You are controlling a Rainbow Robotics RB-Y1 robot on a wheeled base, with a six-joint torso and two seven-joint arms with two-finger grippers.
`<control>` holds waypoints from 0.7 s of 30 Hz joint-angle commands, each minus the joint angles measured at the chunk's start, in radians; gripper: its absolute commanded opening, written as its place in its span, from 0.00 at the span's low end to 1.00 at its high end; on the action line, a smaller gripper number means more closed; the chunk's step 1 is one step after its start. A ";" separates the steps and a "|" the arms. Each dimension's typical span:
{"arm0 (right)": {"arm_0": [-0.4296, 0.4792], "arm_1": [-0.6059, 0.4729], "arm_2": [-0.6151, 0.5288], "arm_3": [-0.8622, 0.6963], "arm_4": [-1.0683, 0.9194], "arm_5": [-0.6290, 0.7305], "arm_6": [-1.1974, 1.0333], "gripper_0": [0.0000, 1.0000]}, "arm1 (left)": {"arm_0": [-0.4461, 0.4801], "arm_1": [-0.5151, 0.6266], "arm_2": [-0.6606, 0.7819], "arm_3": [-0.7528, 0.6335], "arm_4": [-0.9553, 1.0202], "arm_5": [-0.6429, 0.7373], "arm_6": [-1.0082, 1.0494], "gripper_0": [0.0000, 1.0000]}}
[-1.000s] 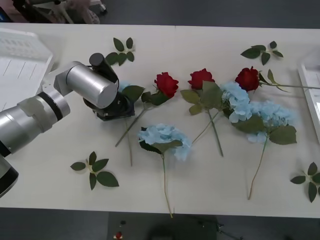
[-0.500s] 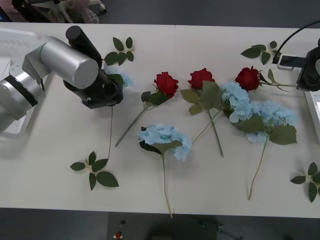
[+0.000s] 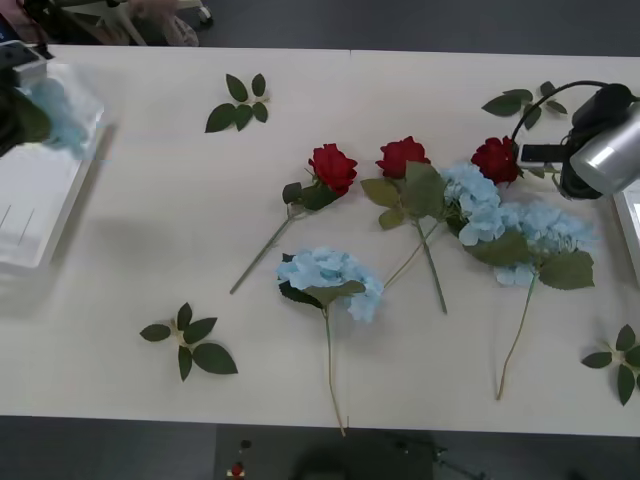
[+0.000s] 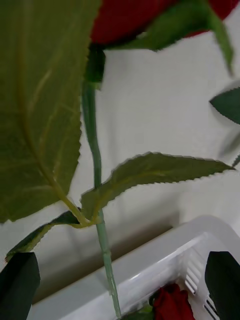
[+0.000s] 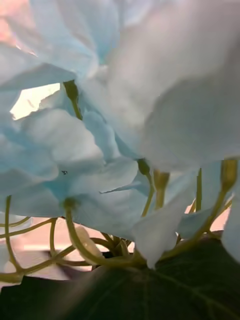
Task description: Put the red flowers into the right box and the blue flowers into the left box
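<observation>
Three red flowers (image 3: 333, 167) (image 3: 401, 156) (image 3: 495, 158) lie across the middle of the table. Blue flowers (image 3: 330, 275) (image 3: 475, 200) (image 3: 545, 230) lie among and before them. At the far left my left gripper (image 3: 10, 110) holds another blue flower (image 3: 60, 115) (image 5: 100, 140) over the left box (image 3: 40, 210). My right gripper (image 4: 122, 260) is open at the right, its black fingers (image 4: 20, 285) either side of the rightmost rose's stem (image 4: 95, 150). The right box (image 3: 630, 215) (image 4: 165, 250) has a red rose (image 4: 172, 302) in it.
Loose green leaf sprigs lie at the back left (image 3: 240, 103), front left (image 3: 190, 340), back right (image 3: 525, 103) and front right (image 3: 620, 360). The right arm's silver wrist (image 3: 605, 150) hangs over the table's right end.
My left arm has carried a blue flower from the table's middle-left to over the left box. My right arm has come in from the right edge to the rightmost rose.
</observation>
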 commanded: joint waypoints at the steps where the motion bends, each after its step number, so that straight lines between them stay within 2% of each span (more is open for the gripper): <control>1: -0.019 0.042 0.010 0.057 0.005 -0.022 0.008 0.97 | -0.044 0.036 -0.004 0.179 -0.092 -0.115 -0.112 0.00; 2: -0.019 0.050 0.010 0.066 0.005 -0.024 0.006 0.96 | -0.044 0.034 -0.006 0.203 -0.115 -0.140 -0.130 0.00; 5: -0.020 0.089 0.009 0.114 0.011 -0.036 0.005 0.85 | -0.042 0.010 -0.007 0.312 -0.219 -0.272 -0.182 0.00; 6: -0.020 0.106 0.009 0.134 0.020 -0.040 0.002 0.72 | -0.044 -0.007 -0.007 0.364 -0.261 -0.332 -0.185 0.03; 7: -0.020 0.116 0.009 0.145 0.025 -0.042 0.002 0.62 | -0.042 -0.013 -0.007 0.392 -0.274 -0.361 -0.185 0.11; 8: -0.020 0.122 0.007 0.152 0.026 -0.045 0.000 0.57 | -0.042 -0.018 -0.007 0.407 -0.278 -0.379 -0.187 0.29; 9: -0.020 0.132 0.007 0.166 0.031 -0.051 -0.001 0.46 | -0.044 -0.022 -0.007 0.430 -0.278 -0.408 -0.187 0.59; 10: -0.020 0.142 0.004 0.182 0.034 -0.056 -0.003 0.34 | -0.042 -0.024 -0.009 0.446 -0.279 -0.433 -0.190 0.75; 12: -0.022 0.155 -0.002 0.200 0.039 -0.062 -0.005 0.20 | -0.042 -0.027 -0.007 0.461 -0.282 -0.465 -0.193 0.89; 15: -0.031 0.168 -0.002 0.223 0.039 -0.062 -0.006 0.02 | -0.042 -0.024 -0.007 0.466 -0.278 -0.490 -0.202 0.93; 19: -0.042 0.172 -0.010 0.240 0.039 -0.062 -0.006 0.00 | -0.041 0.036 -0.007 0.380 -0.100 -0.487 -0.267 0.93; 21: -0.043 0.172 -0.034 0.244 0.034 -0.057 -0.008 0.00 | -0.041 0.096 -0.004 0.317 0.161 -0.485 -0.313 0.93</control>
